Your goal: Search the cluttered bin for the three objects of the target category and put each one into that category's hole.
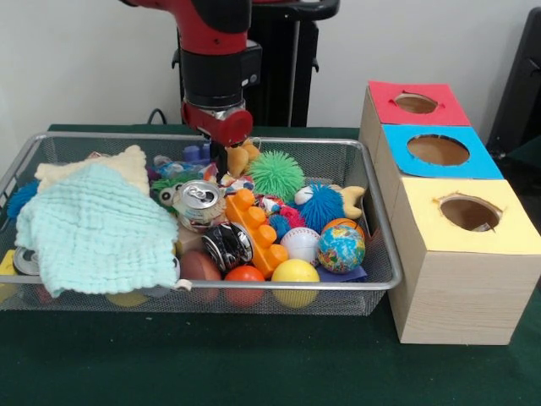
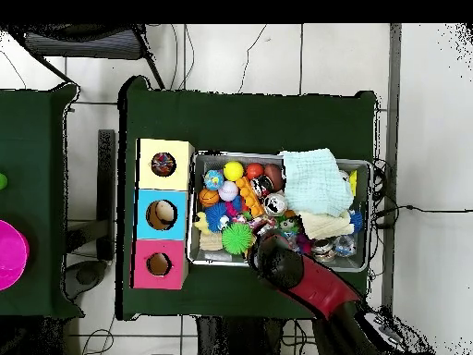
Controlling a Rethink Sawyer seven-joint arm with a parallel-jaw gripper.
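Note:
A wire bin point(image 1: 101, 135) on the green table holds a jumble of toys. My gripper point(image 1: 219, 157) reaches down into the bin's back part, close to an orange-yellow toy point(image 1: 242, 156); clutter hides its tip. In the bin lie a green spiky ball point(image 1: 276, 174), a blue spiky ball point(image 1: 321, 205), a globe ball point(image 1: 341, 248), a baseball point(image 1: 300, 245), a yellow ball point(image 1: 295, 282), a crushed can point(image 1: 199, 203), a dark can point(image 1: 228, 245) and an orange block point(image 1: 254, 230). The wooden box beside it has a red hole point(image 1: 416, 103), a blue hole point(image 1: 438, 150) and a yellow hole point(image 1: 470, 211).
A pale green cloth point(image 1: 97, 228) and a cream cloth point(image 1: 93, 169) cover the bin's left part. In the overhead view the arm point(image 2: 305, 282) reaches in from the bottom over the bin point(image 2: 369, 166). A pink object point(image 2: 9, 254) sits on a second table at the left edge.

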